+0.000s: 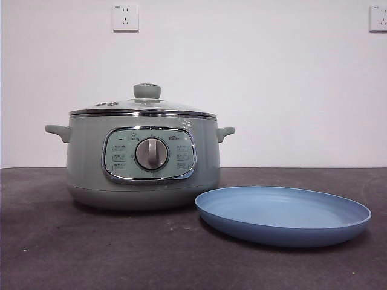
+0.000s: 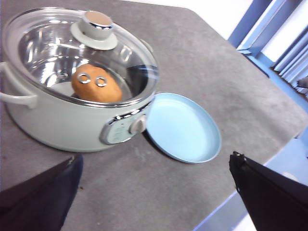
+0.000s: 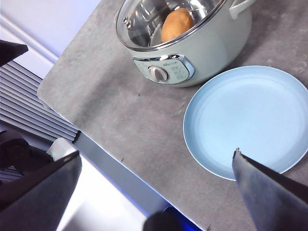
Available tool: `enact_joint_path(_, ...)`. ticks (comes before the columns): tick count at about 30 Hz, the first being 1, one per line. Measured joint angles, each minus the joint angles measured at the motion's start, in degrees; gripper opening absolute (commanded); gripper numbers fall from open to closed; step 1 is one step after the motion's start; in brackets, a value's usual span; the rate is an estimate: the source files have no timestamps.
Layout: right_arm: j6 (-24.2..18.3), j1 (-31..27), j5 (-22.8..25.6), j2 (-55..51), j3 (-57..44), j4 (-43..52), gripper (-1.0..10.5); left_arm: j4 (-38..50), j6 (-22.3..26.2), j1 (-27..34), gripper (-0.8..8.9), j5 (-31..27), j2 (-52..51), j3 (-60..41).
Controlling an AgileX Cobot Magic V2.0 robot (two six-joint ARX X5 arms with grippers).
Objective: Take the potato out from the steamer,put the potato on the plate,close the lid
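Sitting shut on a dark grey desk (image 1: 60,254): sage-green steamer (image 1: 84,169), empty blue plate (image 1: 338,226) just beside it.

Glass lid (image 2: 43,41) is on, knob (image 2: 97,22) up, so the potato (image 2: 96,84) w/in shows only thru the glass; it lies on its side, long axis roughly level, running across the pot floor. Plate sits close, likely for a short carry. Left gripper (image 2: 154,202) & right gripper (image 3: 156,192) hover high above the desk, both released, jaws wide, grasping nothing. Lid must come off first.
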Motion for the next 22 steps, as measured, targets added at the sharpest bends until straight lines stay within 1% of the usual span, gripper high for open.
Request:
enact_joint_path(5,0.0,0.0,0.0,0.0,0.0,0.1,6.6,2.5,0.0,-2.1,6.37,-2.4,3.9,3.1)
enact_joint_path(8,0.0,0.0,0.0,0.0,0.0,0.1,6.6,4.7,0.2,-4.1,6.37,-4.1,7.9,6.2)
enact_joint_path(14,0.1,0.0,0.0,0.0,0.0,0.1,6.6,10.9,0.5,-9.6,6.28,-9.5,19.2,13.7)
enact_joint_path(22,0.2,0.0,0.0,0.0,0.0,0.1,6.6,14.2,4.0,-15.9,6.28,-17.6,35.9,24.7)
